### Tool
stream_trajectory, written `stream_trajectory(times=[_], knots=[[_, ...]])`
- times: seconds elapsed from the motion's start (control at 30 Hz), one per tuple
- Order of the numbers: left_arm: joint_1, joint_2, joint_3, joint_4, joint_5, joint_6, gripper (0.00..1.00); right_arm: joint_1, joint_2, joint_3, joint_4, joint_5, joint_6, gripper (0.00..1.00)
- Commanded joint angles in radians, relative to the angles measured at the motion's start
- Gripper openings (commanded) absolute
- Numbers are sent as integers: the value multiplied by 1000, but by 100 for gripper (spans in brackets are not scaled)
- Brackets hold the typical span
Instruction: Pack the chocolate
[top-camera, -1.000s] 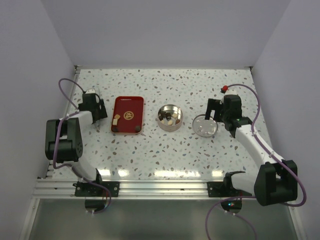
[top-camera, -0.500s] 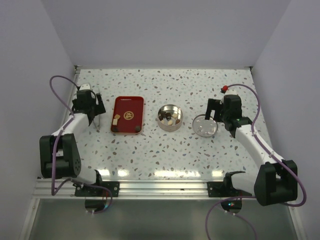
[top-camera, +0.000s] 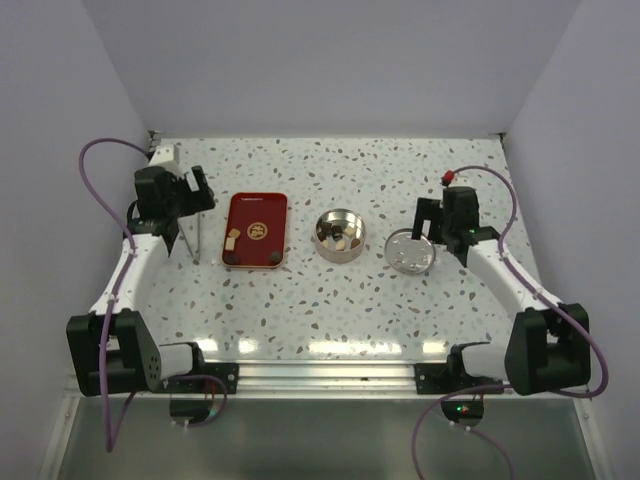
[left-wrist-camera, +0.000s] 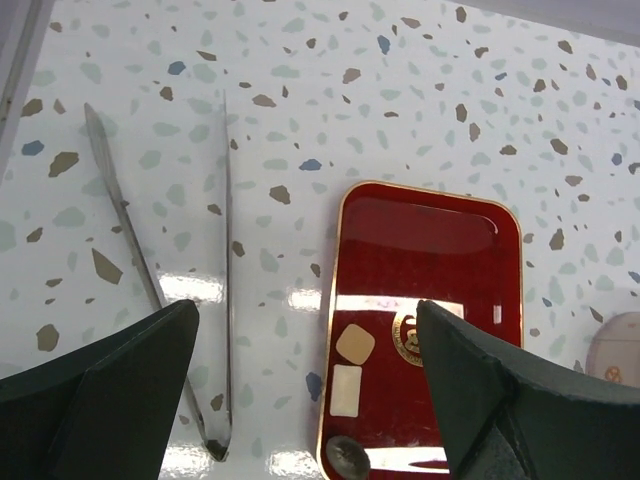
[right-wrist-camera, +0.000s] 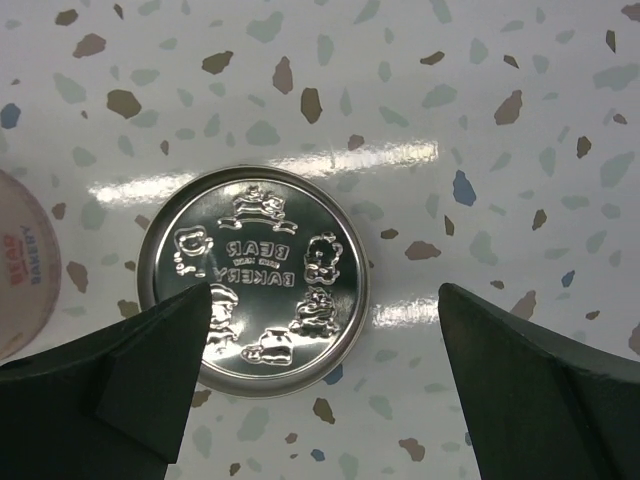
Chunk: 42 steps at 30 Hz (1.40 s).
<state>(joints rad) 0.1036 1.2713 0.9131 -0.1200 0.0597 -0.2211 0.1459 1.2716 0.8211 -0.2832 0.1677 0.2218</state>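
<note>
Speckled bench (top-camera: 400, 300); left pincer (left-wrist-camera: 307, 310), right pincer (right-wrist-camera: 322, 290) both gaping. Lid pickup looks next: round lid (right of tin) for right pincer.

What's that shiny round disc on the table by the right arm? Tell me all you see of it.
It is a round lid of mirror-bright silvery metal with a raised rim, stamped with small bears and the words BEAR BAKERY. It lies flat on the speckled table, right of the open tin and apart from it. The right pincer hangs open above it.
</note>
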Motion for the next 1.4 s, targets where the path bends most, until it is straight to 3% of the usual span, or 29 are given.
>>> stream_trajectory(times=[0.0,0.17,0.5,1.07,1.1,1.13,1.37], knots=[[4,-27,10,25,115,5,96,1,78,65,-69,99,30,98],[5,-29,6,45,210,-9,96,3,143,79,-85,133,42,91],[4,-38,-14,65,269,-21,97,-3,239,69,-88,133,68,51],[-4,-13,-19,76,331,-41,97,-9,403,105,-60,173,94,26],[-4,-12,-19,75,335,-41,97,-9,410,113,-66,179,97,10],[-7,-10,-16,74,335,-43,97,-9,419,118,-80,188,103,0],[-16,-12,-13,66,338,-38,97,-9,443,135,-100,182,100,0]])
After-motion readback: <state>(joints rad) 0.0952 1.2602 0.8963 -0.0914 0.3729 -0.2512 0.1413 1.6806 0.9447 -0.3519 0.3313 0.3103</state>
